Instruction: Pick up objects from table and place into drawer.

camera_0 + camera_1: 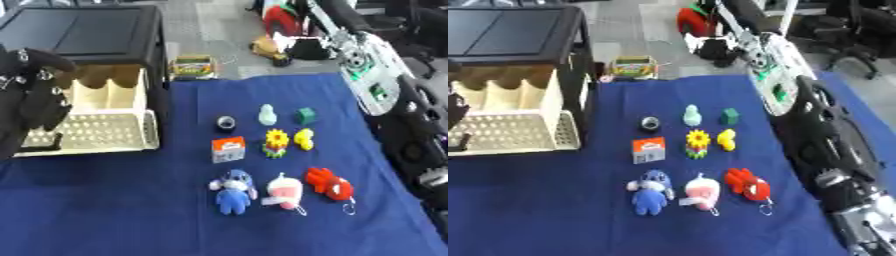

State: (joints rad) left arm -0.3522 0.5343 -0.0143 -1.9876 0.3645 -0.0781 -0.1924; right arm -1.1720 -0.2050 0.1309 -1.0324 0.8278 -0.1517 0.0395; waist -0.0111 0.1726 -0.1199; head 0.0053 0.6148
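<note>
Head stereo pair, looking down, shared table

Nine small objects lie on one blue cloth, all to the right of the left hand — three plush toys: one blue, one pink-and-white, one red. Also one orange-and-white box, one sunflower figure, one yellow figure, one dark round piece, one pale-green figure and one green cube. One cream drawer stands open — beside that hand.

The left robot hand hides the drawer's left side, its fingers an indistinct black mass.
</note>
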